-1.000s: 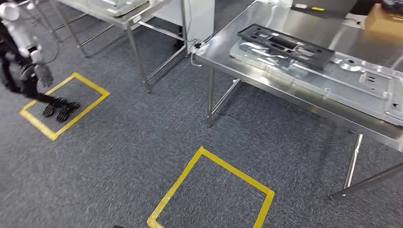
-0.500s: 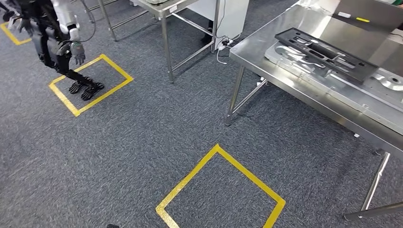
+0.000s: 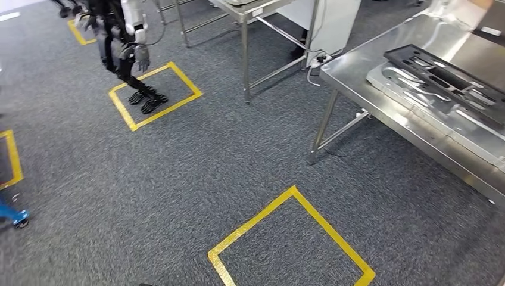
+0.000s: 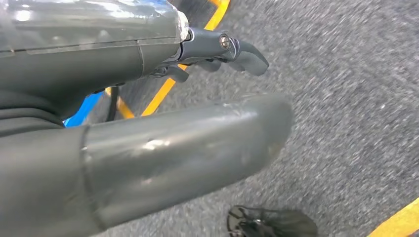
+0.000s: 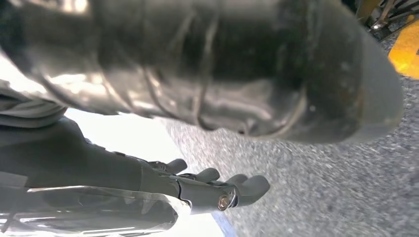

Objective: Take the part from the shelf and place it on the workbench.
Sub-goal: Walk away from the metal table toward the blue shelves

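**Both hands empty, dark part lying on the steel worktop**

The left hand [image 4: 217,52] and right hand [image 5: 212,190] hang over grey carpet, fingers loosely extended and apart, holding nothing. In the head view a black frame-like part [image 3: 443,77] lies on a silver panel [image 3: 411,89] on the worktop [image 3: 369,65] at right. Yellow tape squares [image 3: 292,238] mark the floor; another humanoid robot [image 3: 125,42] stands in one

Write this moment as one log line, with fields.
phase: walking | left hand: empty | right hand: empty | black part: on steel table
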